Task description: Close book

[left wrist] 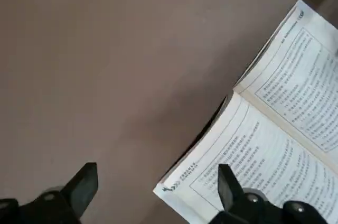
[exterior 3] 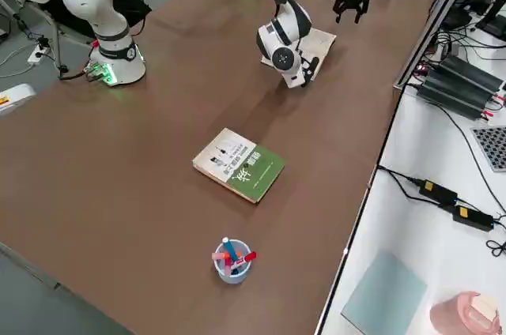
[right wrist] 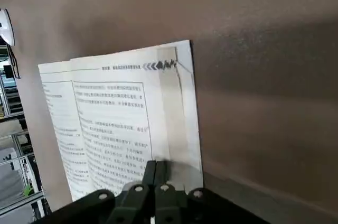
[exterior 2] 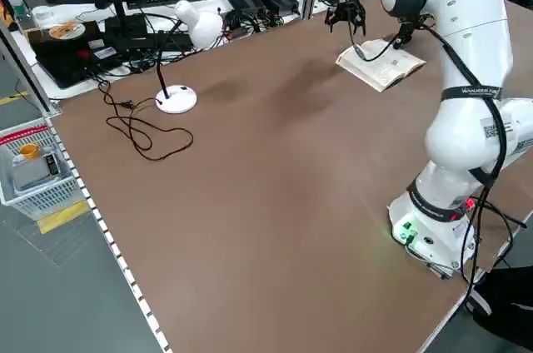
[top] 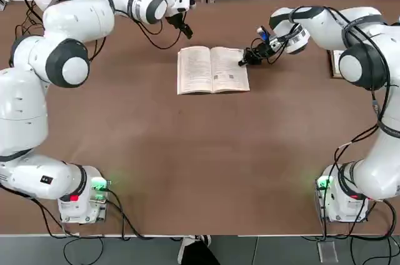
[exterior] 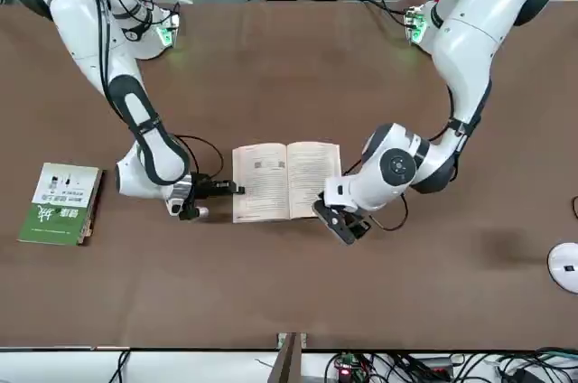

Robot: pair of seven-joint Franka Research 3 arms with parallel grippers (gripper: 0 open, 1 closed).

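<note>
The book (top: 212, 70) lies open and flat on the brown table, white text pages up; it also shows in the front view (exterior: 285, 181). My right gripper (top: 246, 59) is shut, its tips low against the outer edge of the book's right page (right wrist: 174, 108); its fingertips (right wrist: 157, 167) are pressed together with nothing seen between them. My left gripper (top: 182, 26) hovers open just past the far corner of the left page. In its wrist view one finger (left wrist: 228, 182) is over the book's corner (left wrist: 274, 145) and the other over bare table.
A green-and-white book (exterior: 61, 202) lies to the robot's right of the open book, also seen in the right side view (exterior 3: 239, 165). A cup of pens (exterior 3: 232, 260) stands near that table edge. A white desk lamp (exterior 2: 179, 99) and its cable sit far left.
</note>
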